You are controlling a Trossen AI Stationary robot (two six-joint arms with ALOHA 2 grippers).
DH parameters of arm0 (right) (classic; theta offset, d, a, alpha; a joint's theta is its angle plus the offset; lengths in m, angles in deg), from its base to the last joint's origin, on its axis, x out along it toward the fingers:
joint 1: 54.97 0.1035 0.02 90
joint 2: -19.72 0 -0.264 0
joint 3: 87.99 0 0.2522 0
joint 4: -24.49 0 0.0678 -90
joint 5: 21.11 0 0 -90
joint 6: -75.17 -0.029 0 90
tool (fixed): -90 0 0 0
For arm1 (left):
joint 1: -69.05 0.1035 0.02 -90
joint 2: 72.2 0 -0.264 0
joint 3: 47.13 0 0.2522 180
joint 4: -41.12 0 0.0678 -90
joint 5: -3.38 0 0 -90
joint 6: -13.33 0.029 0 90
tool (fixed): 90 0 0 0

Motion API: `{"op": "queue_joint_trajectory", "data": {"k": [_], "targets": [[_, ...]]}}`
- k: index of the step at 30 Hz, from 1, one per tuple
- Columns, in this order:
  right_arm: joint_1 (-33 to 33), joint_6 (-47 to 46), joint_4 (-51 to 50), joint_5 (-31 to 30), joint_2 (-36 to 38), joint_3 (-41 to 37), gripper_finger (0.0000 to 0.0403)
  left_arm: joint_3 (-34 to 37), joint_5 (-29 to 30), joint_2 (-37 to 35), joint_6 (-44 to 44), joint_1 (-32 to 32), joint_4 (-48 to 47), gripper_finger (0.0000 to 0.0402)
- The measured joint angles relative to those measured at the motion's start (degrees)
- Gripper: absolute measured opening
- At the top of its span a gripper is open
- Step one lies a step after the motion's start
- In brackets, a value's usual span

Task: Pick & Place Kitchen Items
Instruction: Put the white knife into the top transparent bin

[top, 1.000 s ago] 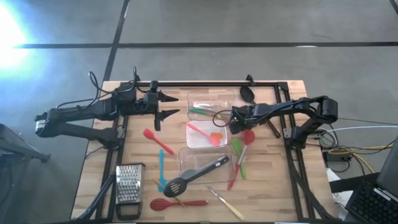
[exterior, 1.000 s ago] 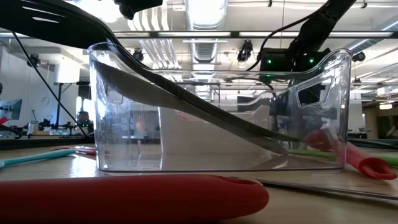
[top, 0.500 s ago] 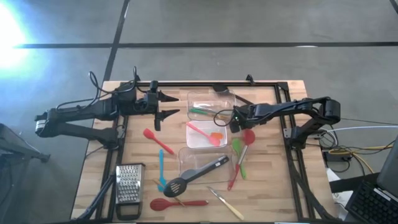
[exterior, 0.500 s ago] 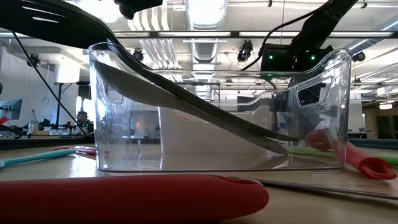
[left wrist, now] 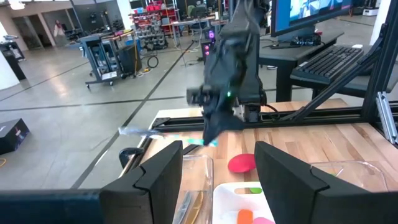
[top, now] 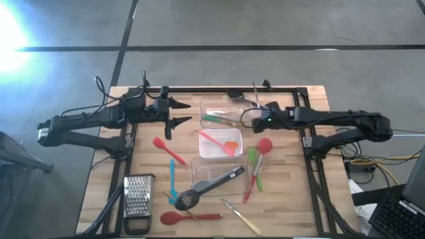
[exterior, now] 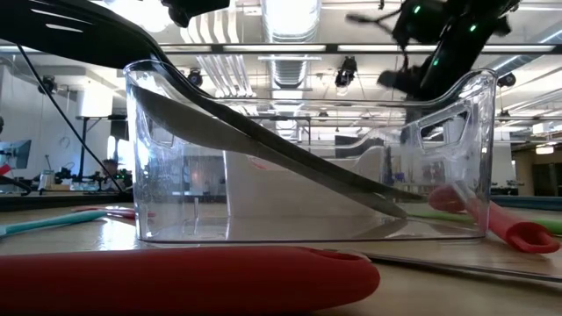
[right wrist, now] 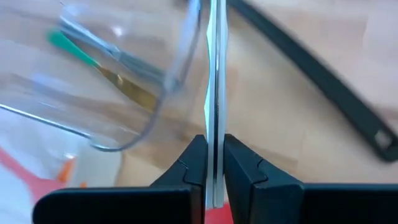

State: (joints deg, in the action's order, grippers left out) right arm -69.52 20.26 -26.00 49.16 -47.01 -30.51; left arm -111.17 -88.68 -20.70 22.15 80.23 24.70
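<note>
My right gripper (top: 251, 117) is above the far clear tub's (top: 224, 110) right end, shut on a slim utensil whose flat pale handle (right wrist: 215, 93) I see edge-on. A separate black spoon's head (top: 236, 95) is near the table's far rail. In the low view this arm (exterior: 439, 35) is high at the upper right. My left gripper (top: 174, 119) waits open at the far left. The far tub holds a green-handled tool (right wrist: 74, 48), and the middle tub (top: 207, 153) holds a red spatula (top: 216, 141). A black slotted spoon (top: 209, 187) leans on the near tub's rim (top: 194, 174). My right gripper pinches the utensil's flat handle (right wrist: 215, 134) between its two fingers (right wrist: 194, 163), which close on its two broad faces. The handle runs on forward past the fingertips. The utensil is lifted clear of the table and the tubs.
A red spoon (top: 263, 146) and a green spoon (top: 253, 159) lie right of the tubs. A red spatula (top: 166, 150) and a teal tool (top: 172, 179) lie left of them. A steel grater (top: 137, 199), another red spoon (top: 189, 216) and a wood-handled tool (top: 242, 218) lie near the front edge.
My right gripper has risen and gone toward the table's far edge while the arm stretched out flatter. It has carried the utensil with it. The separate black spoon's head has swung from right of the far tub toward the left, along the far rail.
</note>
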Motion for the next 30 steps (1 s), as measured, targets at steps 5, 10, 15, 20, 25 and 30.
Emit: {"op": "queue_joint_trajectory", "data": {"k": [5, 10, 15, 20, 25, 30], "targets": [[2.34, 4.74, 0.32, -5.55, 8.34, 0.03, 0.0022, 0.0, 0.02, 0.0, 0.0, -0.01, 0.02, 0.0204], [4.56, 13.17, 5.56, -9.19, 13.86, 0.03, 0.0022, 0.0, 0.0, 0.0, -0.37, -0.01, 0.02, 0.0204], [7.08, 23.54, 13.77, -9.12, 15.36, 0.08, 0.0022, 0.0, 0.02, 0.0, -0.41, -0.01, 0.02, 0.0204], [11.12, 30.74, 19.3, -8.93, 14.81, 0.03, 0.0022, 0.0, 0.02, 0.0, -0.46, -0.01, 0.67, 0.0204], [16.38, 35.7, 23.59, -8.47, 14.79, -0.69, 0.0022, 0.0, 0.0, 0.02, -2.5, 0.01, 3.32, 0.0204], [20.73, 41.88, 34.11, -8.3, 14.28, -2.9, 0.0022, 0.09, 0.0, 3.06, -8.24, 0.0, 7.96, 0.0204]]}}
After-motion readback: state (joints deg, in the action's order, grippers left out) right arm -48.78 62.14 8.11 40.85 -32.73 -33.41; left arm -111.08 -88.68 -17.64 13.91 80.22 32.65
